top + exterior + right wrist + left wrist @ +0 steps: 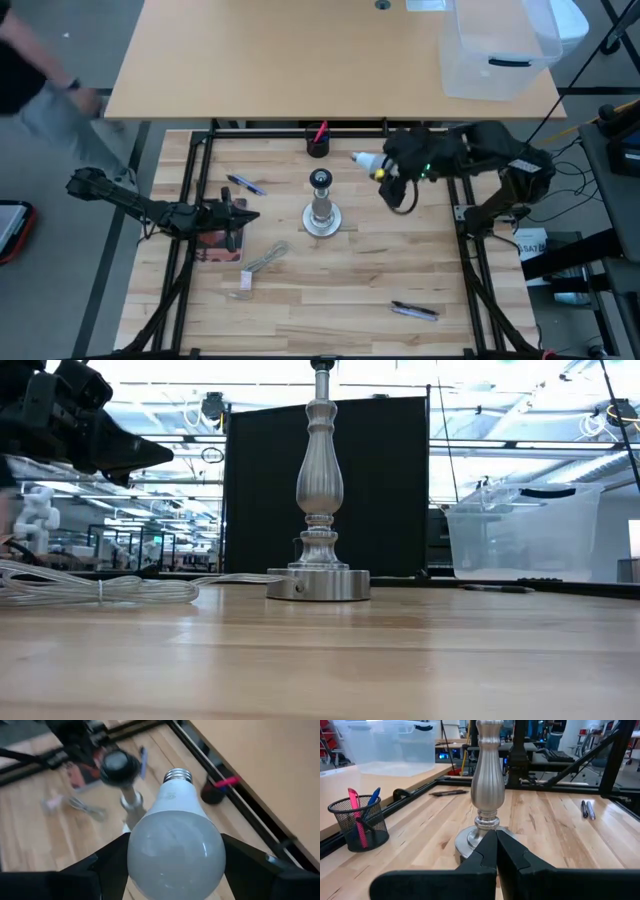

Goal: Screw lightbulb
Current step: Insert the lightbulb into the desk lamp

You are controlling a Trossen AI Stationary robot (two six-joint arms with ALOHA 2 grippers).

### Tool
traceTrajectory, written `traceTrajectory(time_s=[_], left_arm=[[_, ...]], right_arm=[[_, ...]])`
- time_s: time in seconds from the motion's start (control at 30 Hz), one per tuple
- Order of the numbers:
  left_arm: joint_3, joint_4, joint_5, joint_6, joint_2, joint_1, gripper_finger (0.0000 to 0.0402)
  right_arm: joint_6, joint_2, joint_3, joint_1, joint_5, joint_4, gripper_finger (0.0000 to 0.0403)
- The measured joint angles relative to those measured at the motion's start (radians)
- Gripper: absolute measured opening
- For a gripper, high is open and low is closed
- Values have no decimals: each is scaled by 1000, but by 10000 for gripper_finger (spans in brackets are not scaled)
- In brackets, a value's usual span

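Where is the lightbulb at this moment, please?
In the high view the lightbulb is held in the right hand, above the table to the right of the lamp stand and near the pen cup.

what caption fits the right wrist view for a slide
Right gripper holds the lightbulb by its globe, screw base pointing toward the lamp stand's socket.

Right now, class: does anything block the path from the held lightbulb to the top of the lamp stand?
Nothing visible does. The right gripper holds the lightbulb in the air beside the stand's socket, with open space between. The left gripper waits shut, low by the stand.
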Motion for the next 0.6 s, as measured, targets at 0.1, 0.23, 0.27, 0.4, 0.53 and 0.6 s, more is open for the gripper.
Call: traceTrajectory(time_s=[0.1,0.23,0.27,0.4,0.53,0.6], left_arm=[[0,1,0,0,0,0,0],[0,1,0,-1,0,0,0],[0,1,0,-1,0,0,0],[0,1,0,-1,0,0,0],[0,11,0,-4,0,0,0],[0,11,-2,-1,0,0,0]], right_arm=[[-70,1,17,-42,-68,52,263],[-143,2,17,-88,-137,111,263],[-153,2,17,-96,-145,114,264],[-188,2,17,-120,-199,117,264],[-236,2,17,-119,-219,137,263],[-256,2,17,-118,-219,136,266]])
